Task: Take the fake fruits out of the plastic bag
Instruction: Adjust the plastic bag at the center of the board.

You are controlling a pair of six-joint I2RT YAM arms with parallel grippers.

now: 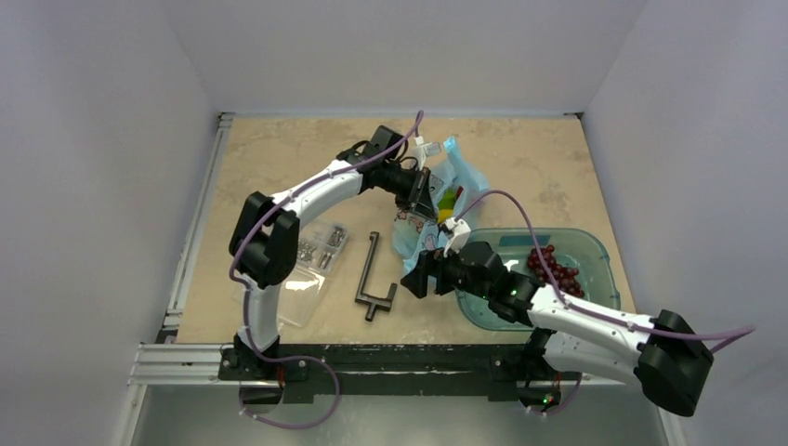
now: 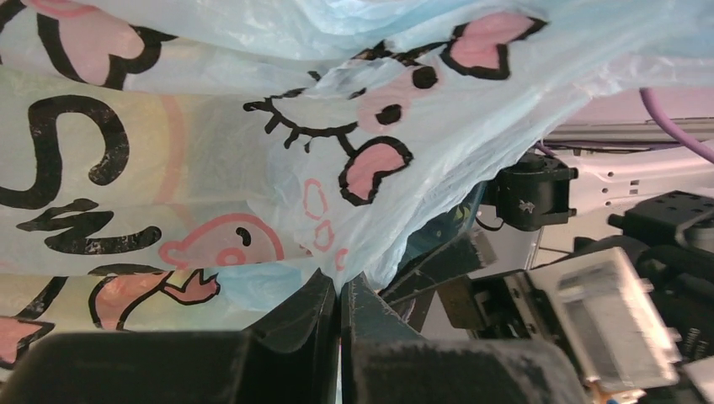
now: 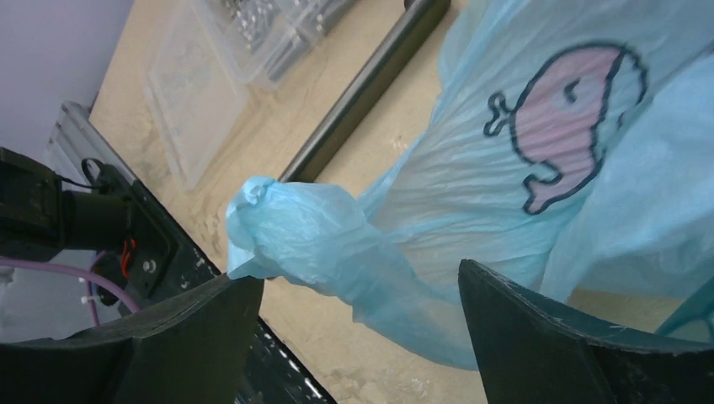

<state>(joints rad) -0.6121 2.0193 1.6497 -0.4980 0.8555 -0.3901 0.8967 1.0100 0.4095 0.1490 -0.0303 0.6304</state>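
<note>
Beige tabletop (image 1: 279, 158), possibly stone, under plastic bag (image 1: 467, 177); pale walls (image 1: 93, 111).

My white-shelled left arm (image 1: 316, 189) arcs forward and bends rightward, and its black two-finger left tool (image 2: 338, 290) is pinched tight on the thin light-blue plastic bag (image 2: 253, 160). My white-shelled right arm (image 1: 595, 327) lies low, angled leftward, with its black right tool (image 3: 360, 282) spread wide.

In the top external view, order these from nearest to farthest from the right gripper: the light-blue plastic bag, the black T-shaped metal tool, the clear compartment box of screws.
1. The light-blue plastic bag, its lower end right beside the right gripper.
2. The black T-shaped metal tool, just to the left.
3. The clear compartment box of screws, farther left.
</note>
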